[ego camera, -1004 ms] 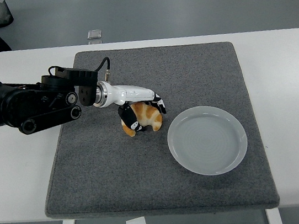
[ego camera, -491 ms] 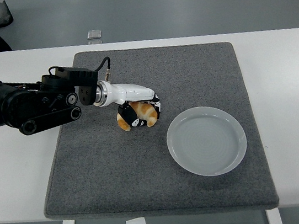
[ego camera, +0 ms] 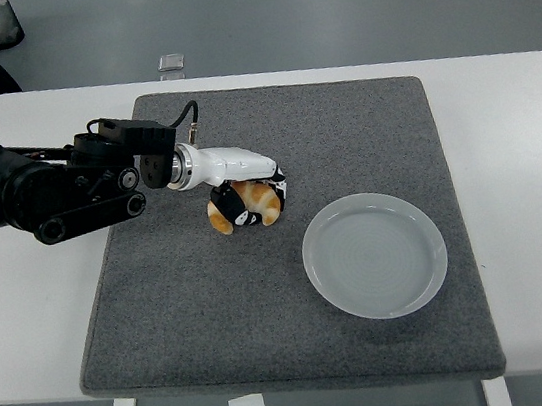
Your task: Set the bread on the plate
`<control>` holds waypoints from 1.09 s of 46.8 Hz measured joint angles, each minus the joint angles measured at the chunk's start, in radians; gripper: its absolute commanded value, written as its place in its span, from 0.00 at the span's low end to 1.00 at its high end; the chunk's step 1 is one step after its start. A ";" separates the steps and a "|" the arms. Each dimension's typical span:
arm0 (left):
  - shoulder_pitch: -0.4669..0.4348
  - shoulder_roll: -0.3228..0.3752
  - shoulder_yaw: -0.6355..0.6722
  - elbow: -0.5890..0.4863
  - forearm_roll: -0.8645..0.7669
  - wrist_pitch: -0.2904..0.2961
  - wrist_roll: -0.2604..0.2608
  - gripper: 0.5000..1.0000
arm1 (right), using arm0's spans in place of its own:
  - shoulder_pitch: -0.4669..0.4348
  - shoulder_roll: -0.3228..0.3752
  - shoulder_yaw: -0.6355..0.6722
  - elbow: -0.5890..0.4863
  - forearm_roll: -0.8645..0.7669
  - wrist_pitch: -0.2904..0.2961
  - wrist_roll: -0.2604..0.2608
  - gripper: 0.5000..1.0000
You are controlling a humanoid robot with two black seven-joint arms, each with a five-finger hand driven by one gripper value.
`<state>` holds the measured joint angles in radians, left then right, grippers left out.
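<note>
Left of the plate (ego camera: 375, 255) and well apart from it, on the grey mat (ego camera: 267, 315), we see the left hand (ego camera: 246, 194) with fingers wrapped round the bread (ego camera: 241, 207), bare mat between bread and plate, and a small clear object (ego camera: 171, 64) beyond the mat's far edge.

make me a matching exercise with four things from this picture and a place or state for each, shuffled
Things:
1. bread
2. plate
3. mat
4. left hand

States or places:
a. empty, on the mat's right part
b. grey, spread over the white table
c. held in curled fingers, left of the plate
d. closed around the bread

Pairs: 1-c, 2-a, 3-b, 4-d
</note>
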<state>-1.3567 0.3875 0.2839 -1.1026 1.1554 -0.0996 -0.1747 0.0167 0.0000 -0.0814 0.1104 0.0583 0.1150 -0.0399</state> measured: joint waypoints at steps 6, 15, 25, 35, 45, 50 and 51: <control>-0.041 0.007 0.000 -0.008 0.000 -0.008 -0.001 0.00 | 0.000 0.000 0.000 0.000 0.000 0.000 0.000 0.90; -0.133 0.021 -0.006 -0.018 -0.007 -0.018 -0.006 0.00 | 0.000 0.000 0.000 0.000 0.000 0.000 0.000 0.90; -0.259 0.036 -0.016 -0.031 -0.026 -0.040 -0.014 0.00 | 0.000 0.000 0.000 0.000 0.000 0.000 0.000 0.91; -0.344 0.036 -0.017 -0.044 -0.049 -0.055 -0.017 0.00 | -0.001 0.000 0.000 0.000 0.000 0.000 0.000 0.91; -0.378 0.022 -0.087 -0.073 -0.055 -0.066 -0.018 0.00 | 0.000 0.000 0.000 0.000 0.000 0.000 0.000 0.90; -0.375 0.002 -0.125 -0.085 -0.056 -0.069 -0.027 0.00 | 0.000 0.000 0.000 0.000 0.000 0.000 0.000 0.90; -0.374 -0.004 -0.131 -0.086 -0.055 -0.069 -0.031 0.00 | 0.000 0.000 0.000 0.000 0.000 0.000 0.000 0.90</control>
<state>-1.7306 0.3833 0.1533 -1.1891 1.0999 -0.1688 -0.2061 0.0169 0.0000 -0.0815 0.1104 0.0583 0.1150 -0.0400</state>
